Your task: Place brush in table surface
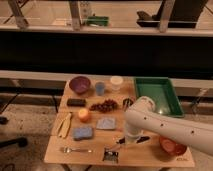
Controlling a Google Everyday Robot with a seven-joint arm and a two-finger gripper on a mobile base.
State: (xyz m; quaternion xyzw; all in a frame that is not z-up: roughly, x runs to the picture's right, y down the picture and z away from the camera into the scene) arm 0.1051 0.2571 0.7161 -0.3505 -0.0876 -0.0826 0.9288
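Observation:
The brush (111, 154) is held in my gripper above the light-brown table surface (150, 156) near the front edge. Its squarish silvery-dark head points front left, and its slim black handle runs up to the right towards my arm. My gripper (128, 141) is at the end of the white arm, low over the table just above and right of the brush head, by the handle. The arm hides most of it. It is closed on the handle.
A silver fork (75, 149) lies left of the brush. Behind it are a blue sponge (82, 132), a grey cloth (106, 123), an orange fruit (83, 115) and red grapes (104, 105). A green tray (159, 95) is at the back right and an orange bowl (172, 146) at the front right.

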